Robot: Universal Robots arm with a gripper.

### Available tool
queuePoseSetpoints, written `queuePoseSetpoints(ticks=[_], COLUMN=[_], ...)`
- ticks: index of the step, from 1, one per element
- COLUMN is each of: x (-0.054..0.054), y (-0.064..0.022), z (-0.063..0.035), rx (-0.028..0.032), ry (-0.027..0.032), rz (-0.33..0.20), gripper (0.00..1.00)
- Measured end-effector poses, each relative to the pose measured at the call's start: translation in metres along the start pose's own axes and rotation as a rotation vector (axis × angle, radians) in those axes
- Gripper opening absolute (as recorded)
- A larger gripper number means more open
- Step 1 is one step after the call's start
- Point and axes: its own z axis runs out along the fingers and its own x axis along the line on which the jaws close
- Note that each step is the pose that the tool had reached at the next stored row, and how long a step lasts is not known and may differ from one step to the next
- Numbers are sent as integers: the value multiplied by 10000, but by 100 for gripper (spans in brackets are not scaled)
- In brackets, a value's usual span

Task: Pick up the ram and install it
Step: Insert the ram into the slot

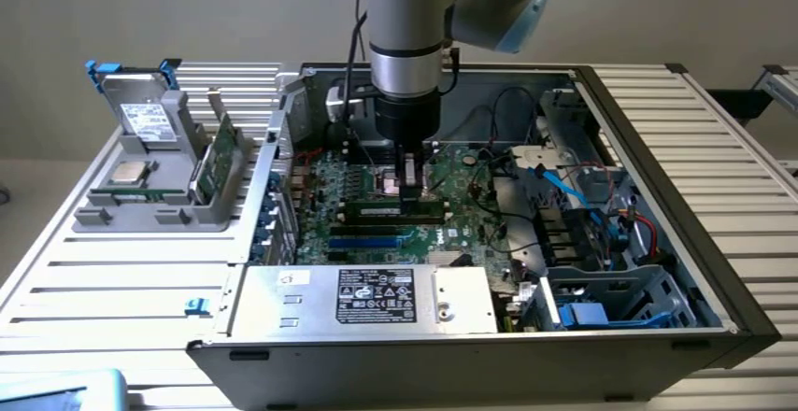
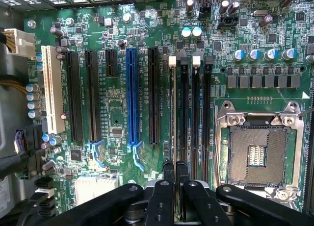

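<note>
Above the motherboard (image 2: 117, 96), tool (image 2: 174, 166) pinches ram (image 2: 174, 113); ram stands edge-on.

The exterior view is looking down from a distance, taking in the whole open computer case (image 1: 436, 374), power supply (image 1: 362, 299) nearest, on the slatted table (image 1: 112, 271). The wrist view is looking straight down past the gripper (image 2: 175, 166) and the edge-on ram (image 2: 175, 113), close above the motherboard (image 2: 117, 103). Both are covering the memory slots (image 2: 195, 113) and CPU socket (image 2: 257, 157).

Green motherboard (image 2: 117, 103) carries one blue slot (image 2: 131, 96) and one white slot (image 2: 51, 88) — the claw (image 2: 175, 165) is black.
</note>
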Motion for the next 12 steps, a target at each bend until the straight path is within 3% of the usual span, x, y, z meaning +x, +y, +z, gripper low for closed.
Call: queuePoseSetpoints(ticks=[2, 3, 6, 9, 12], x=[0, 0, 2, 16, 31], y=[0, 0, 0, -23, -101], z=[0, 0, -10, -118, -244], rx=[3, 4, 3, 5, -23], ry=[0, 0, 2, 1, 1], rz=[-1, 0, 0, 1, -4], gripper=[15, 22, 22, 22, 22])
